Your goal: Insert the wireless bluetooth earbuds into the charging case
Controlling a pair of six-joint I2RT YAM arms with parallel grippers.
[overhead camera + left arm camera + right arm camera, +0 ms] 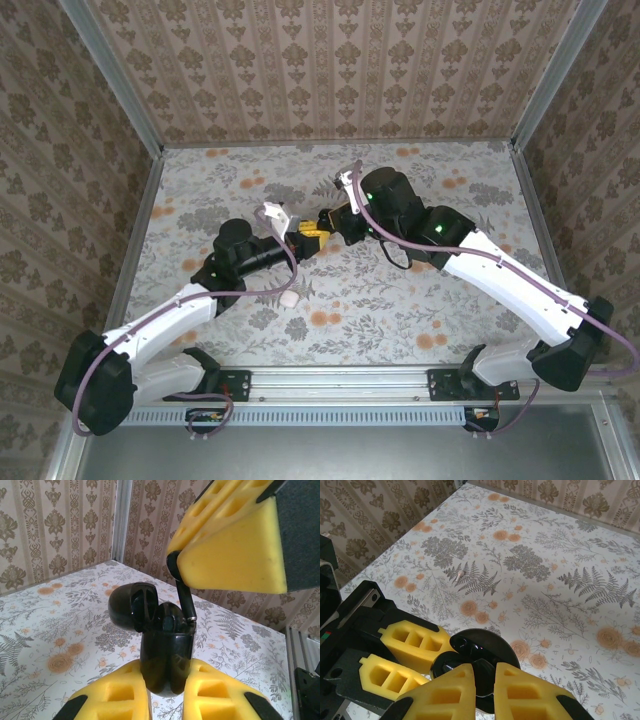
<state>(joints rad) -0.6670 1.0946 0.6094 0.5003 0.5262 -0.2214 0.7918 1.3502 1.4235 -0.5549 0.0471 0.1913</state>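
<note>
My left gripper (167, 674) is shut on the charging case (166, 655), a glossy black case held upright above the table with its lid (131, 605) swung open. From above right, my right gripper (484, 672) is shut on an earbud (184, 596). The earbud's thin black stem reaches down to the case's open mouth at its right side. A second dark rounded shape (170, 622) sits inside the case; it may be the other earbud. In the top view the left gripper (300, 240) and the right gripper (335, 222) meet tip to tip at mid-table.
A small white rounded object (288, 297) lies on the floral tabletop (400, 300) beside the left forearm. A tiny pale speck (460, 574) lies on the cloth further out. Patterned walls with metal corner posts (135, 105) close in the table.
</note>
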